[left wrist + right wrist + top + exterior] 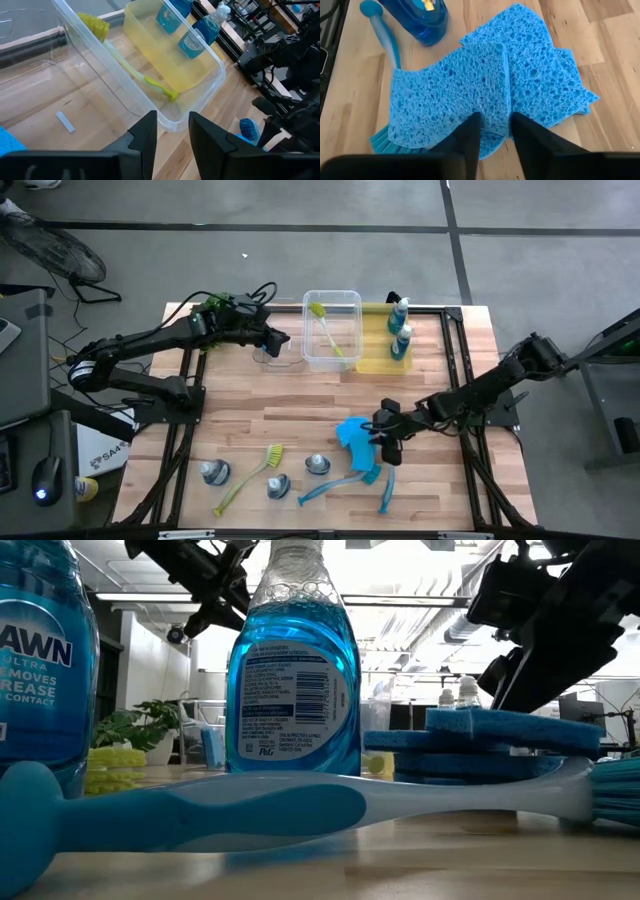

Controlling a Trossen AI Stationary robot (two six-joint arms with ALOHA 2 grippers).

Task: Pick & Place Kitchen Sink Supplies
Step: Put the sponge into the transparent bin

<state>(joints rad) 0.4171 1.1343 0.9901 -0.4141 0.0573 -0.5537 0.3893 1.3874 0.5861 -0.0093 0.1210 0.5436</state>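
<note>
Nearest the table's front edge: loose bottles [214,472], a yellow-green brush [248,476], blue brushes [335,484]. Just behind them the blue sponges [495,75] lie in an overlapping pile on the wood. The right gripper [495,131] is down on the pile, its jaws narrowly apart and straddling an upstanding sponge edge; can't tell if it's pinched yet. Sponges look light, soft, squashy and non-slip; best taken by one edge, though neighbours may drag along. Farther back the left gripper [172,125] hovers by the clear bin [331,330], which holds a brush, jaws slightly apart and empty. The yellow bin [385,340] holds two bottles.
</note>
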